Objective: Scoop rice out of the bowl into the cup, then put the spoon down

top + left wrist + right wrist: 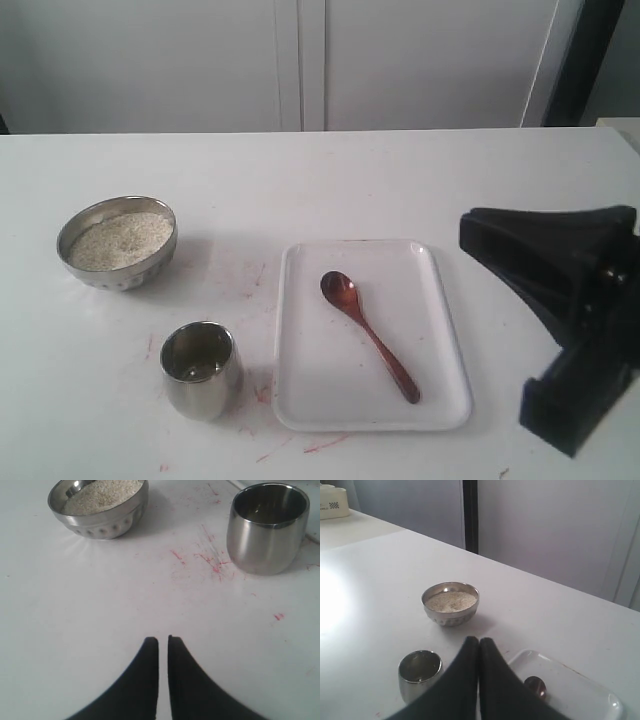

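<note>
The steel bowl holds pale rice at the left of the table. The steel cup stands nearer the front, apart from the bowl. The reddish-brown wooden spoon lies diagonally on a white tray. My right gripper hangs shut and empty to the right of the tray. In the right wrist view its tips point toward the bowl, with the cup and the spoon head on either side. My left gripper is shut but for a thin slit and empty, short of the bowl and cup.
Faint red marks streak the white table between bowl, cup and tray. White cabinet doors stand behind the table's far edge. A dark upright post rises at the back right.
</note>
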Motion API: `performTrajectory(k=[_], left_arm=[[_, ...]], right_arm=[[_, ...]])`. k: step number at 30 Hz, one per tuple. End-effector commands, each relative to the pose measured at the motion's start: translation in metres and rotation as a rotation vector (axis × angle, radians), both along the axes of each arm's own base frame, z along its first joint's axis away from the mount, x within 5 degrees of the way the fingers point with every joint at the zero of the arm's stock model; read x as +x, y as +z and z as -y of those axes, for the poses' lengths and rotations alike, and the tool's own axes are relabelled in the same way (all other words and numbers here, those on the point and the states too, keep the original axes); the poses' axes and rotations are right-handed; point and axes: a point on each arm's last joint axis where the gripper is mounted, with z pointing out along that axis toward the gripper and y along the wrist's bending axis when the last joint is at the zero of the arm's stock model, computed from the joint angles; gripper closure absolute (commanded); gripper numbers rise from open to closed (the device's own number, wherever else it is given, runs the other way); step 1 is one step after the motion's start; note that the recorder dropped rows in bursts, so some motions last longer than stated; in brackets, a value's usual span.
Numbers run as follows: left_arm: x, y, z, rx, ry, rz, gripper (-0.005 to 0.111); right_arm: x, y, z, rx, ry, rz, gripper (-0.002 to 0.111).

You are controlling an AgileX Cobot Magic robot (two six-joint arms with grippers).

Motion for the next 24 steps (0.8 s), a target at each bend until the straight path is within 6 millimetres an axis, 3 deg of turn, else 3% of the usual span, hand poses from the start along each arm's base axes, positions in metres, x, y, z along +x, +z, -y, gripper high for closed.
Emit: performTrajectory(k=[1,12,24], left_arm=[[0.0,-0.002,0.001,-0.009,-0.008,-0.004,0.092],[0.0,-0.002,0.001,-0.009,-0.008,-0.004,0.092],[0.0,-0.002,0.001,-0.009,-0.008,-0.004,0.092]], right_arm=[[-0.015,-0.017,0.011,0.007,0.016,0.028,0.108],[-0.041,-0.052,0.034,0.058,0.009,0.07,0.108],[-0.063,-0.08,0.04,0.161,0.114,0.175,0.108]])
